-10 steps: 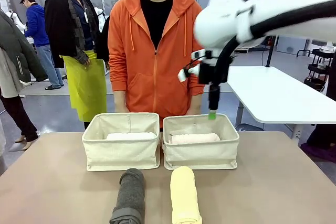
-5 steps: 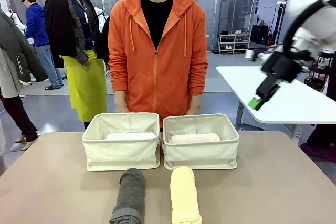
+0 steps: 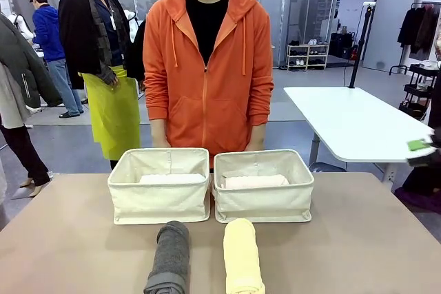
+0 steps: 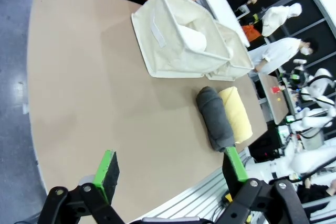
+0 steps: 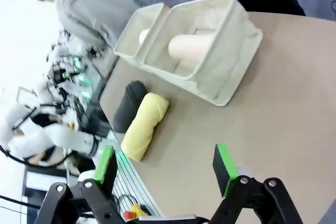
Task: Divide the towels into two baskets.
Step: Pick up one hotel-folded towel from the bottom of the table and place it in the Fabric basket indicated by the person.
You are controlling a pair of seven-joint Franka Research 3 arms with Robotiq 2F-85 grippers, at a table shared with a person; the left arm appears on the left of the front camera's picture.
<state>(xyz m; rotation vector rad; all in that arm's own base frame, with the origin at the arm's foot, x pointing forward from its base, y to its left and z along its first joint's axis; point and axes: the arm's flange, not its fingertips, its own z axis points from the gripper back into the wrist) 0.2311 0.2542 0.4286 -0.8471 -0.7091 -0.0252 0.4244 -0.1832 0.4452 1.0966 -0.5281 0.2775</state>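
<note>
Two cream baskets stand side by side at the table's far side. The left basket (image 3: 160, 201) holds the white towel (image 3: 172, 179), and the right basket (image 3: 264, 203) holds the pale pink towel (image 3: 255, 182). In front of them on the table lie the dark grey towel (image 3: 169, 258) and the pale yellow towel (image 3: 242, 256), side by side. My left gripper (image 4: 170, 166) hangs open above the table's left end, well away from the grey towel (image 4: 215, 118). My right gripper (image 5: 165, 163) is open and holds nothing, off to the right of the baskets; one of its green pads (image 3: 417, 144) shows at the right edge.
A person in an orange hoodie (image 3: 207, 67) stands close behind the baskets, hands low behind them. A white table (image 3: 358, 125) stands beyond the right corner. Bare tabletop lies on both sides of the two loose towels.
My right arm has swung from above the right basket out to the right edge of the front view. The towels and baskets have not moved.
</note>
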